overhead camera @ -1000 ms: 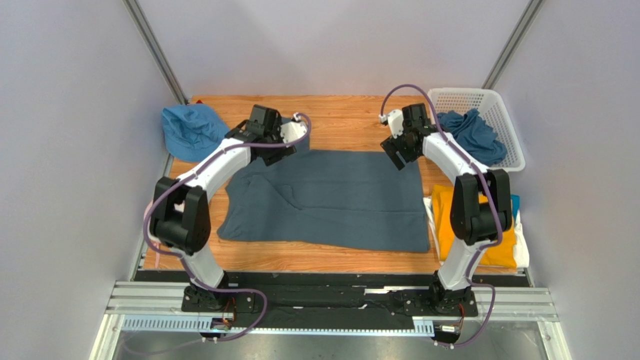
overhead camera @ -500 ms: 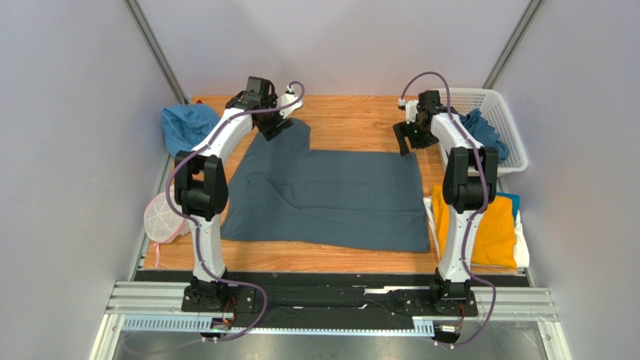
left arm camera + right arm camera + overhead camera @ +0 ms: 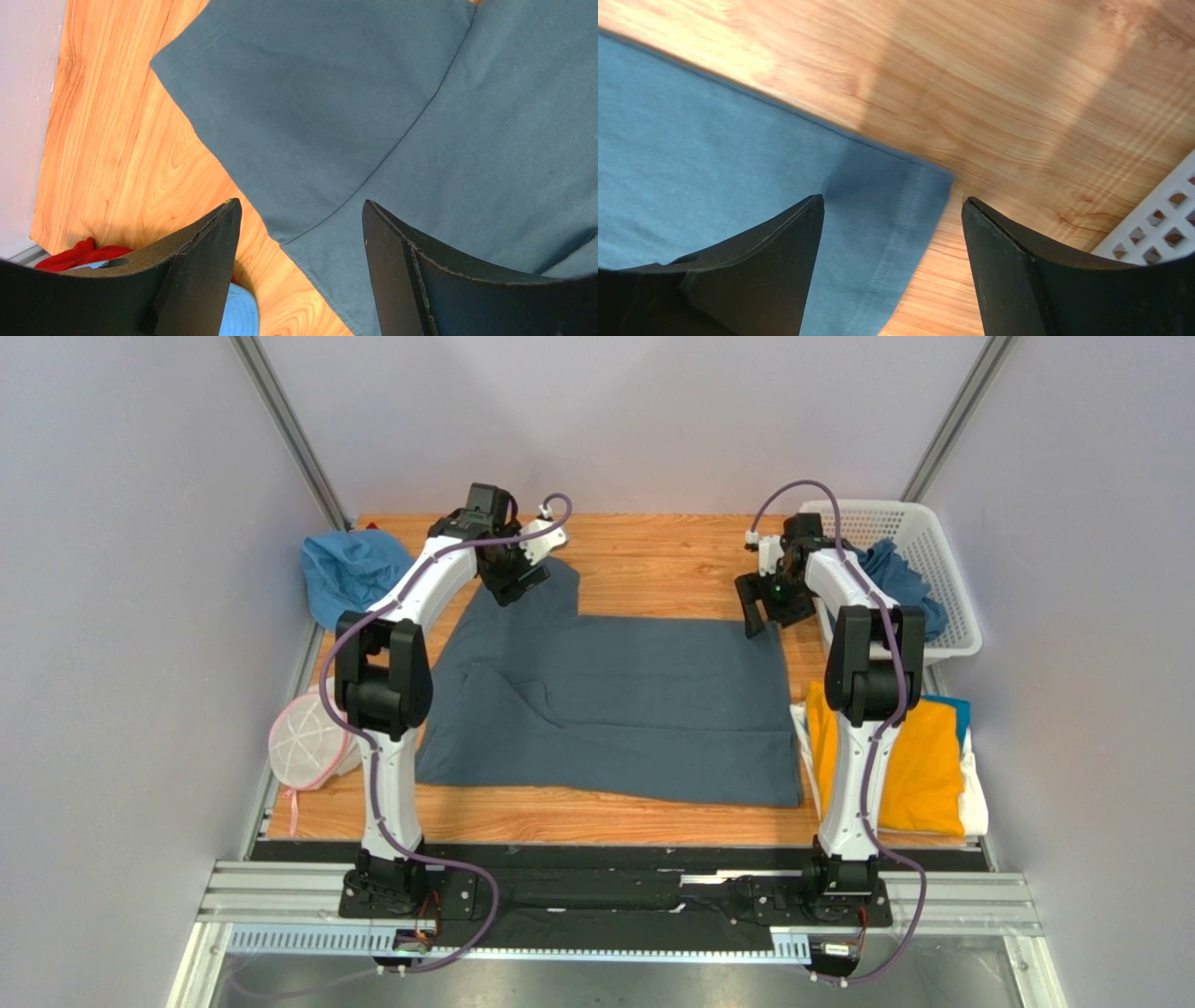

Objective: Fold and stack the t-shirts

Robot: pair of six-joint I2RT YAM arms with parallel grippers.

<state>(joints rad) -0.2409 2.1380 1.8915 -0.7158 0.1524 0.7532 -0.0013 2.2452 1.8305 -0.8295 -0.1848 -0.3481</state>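
From above: slate shirt (image 3: 617,707) is spread out on the table (image 3: 659,546), my left gripper (image 3: 509,581) over its far-left sleeve, right gripper (image 3: 755,609) at the far-right corner.

Left wrist: jaws wide apart over the sleeve (image 3: 302,91), gripping nothing.

Right wrist: jaws spread too, empty, straddling the hemmed corner (image 3: 906,189), with the basket (image 3: 1158,217) close by.

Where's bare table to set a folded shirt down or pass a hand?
Free: far strip of table between left hand and right hand; narrow near strip below the spread shirt. Crowded: right side, basket and yellow stack; left, hat and pouch.
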